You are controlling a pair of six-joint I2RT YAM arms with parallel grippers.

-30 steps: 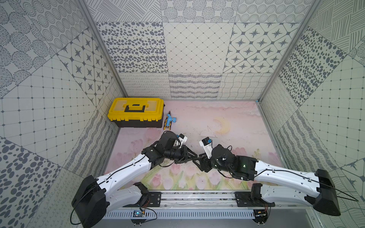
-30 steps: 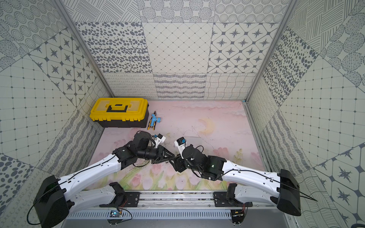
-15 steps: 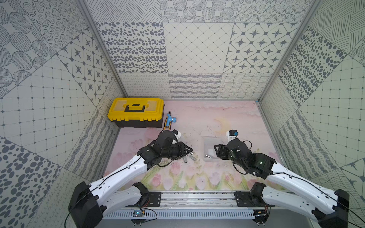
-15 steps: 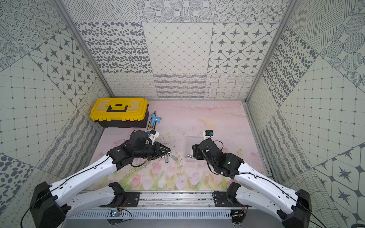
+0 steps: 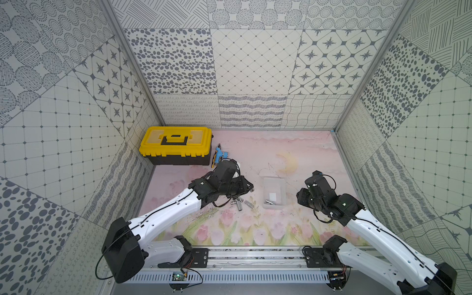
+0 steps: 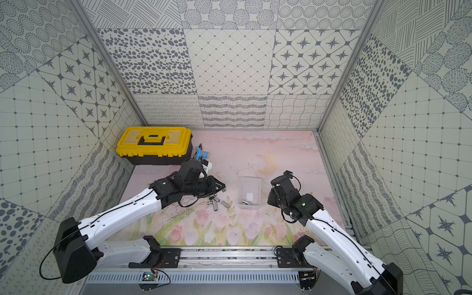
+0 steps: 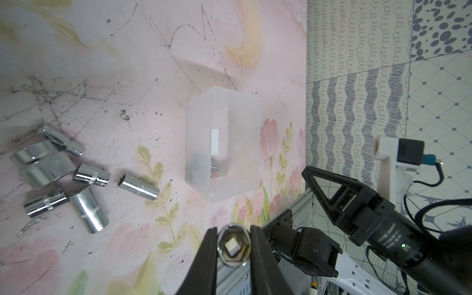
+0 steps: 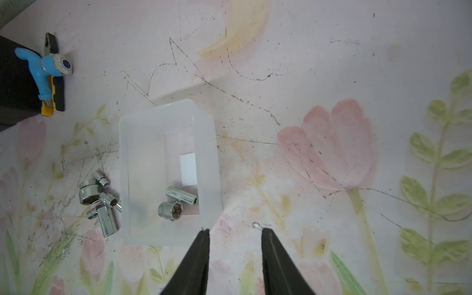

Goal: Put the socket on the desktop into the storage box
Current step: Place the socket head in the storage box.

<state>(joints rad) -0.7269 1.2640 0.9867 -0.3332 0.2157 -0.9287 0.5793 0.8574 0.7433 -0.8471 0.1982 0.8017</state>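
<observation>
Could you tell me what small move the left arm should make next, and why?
I would probably carry the left pincer across until it hangs over the storage box, then open it: it is shut on a chrome socket, and it sits beside the box, not yet above it.

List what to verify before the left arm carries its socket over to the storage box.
1. Grip on the socket: ok, the left gripper clamps it between both fingers.
2. Room in the storage box: ok, only two sockets lie inside.
3. Path clear of the right gripper: ok, it is open, empty and beside the box.
4. Left gripper above the box: not ok, it is beside it, over the desktop.
5. Clearance over the box wall: ok, the left gripper is high enough.
6. Desktop cleared: not ok, loose sockets lie there.
</observation>
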